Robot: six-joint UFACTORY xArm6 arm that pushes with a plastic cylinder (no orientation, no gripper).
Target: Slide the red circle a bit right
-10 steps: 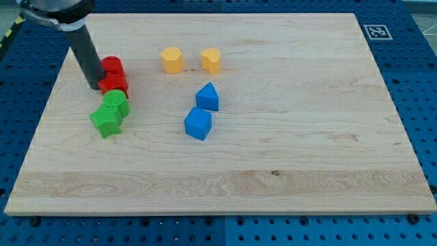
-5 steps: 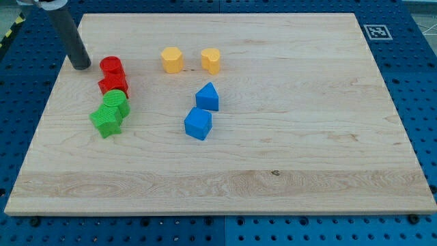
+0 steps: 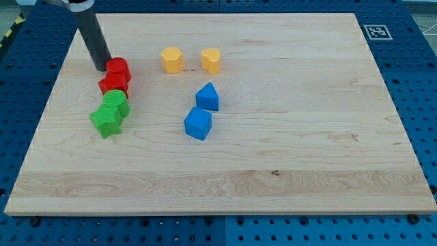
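Two red blocks stacked in line at board's 10 o'clock: red circle (image 3: 118,67) above, second red block (image 3: 113,85), shape unclear. My tip (image 3: 102,68) touching circle's 9 o'clock side. No pincer fitted, bare rod only. Green blocks (image 3: 110,113) at board's 9 o'clock.

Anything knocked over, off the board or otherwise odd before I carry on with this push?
Nothing stands out. All blocks lie flat on the board. My tip sits against the left side of the red circle, which touches the other red block below it; that one borders the green blocks.
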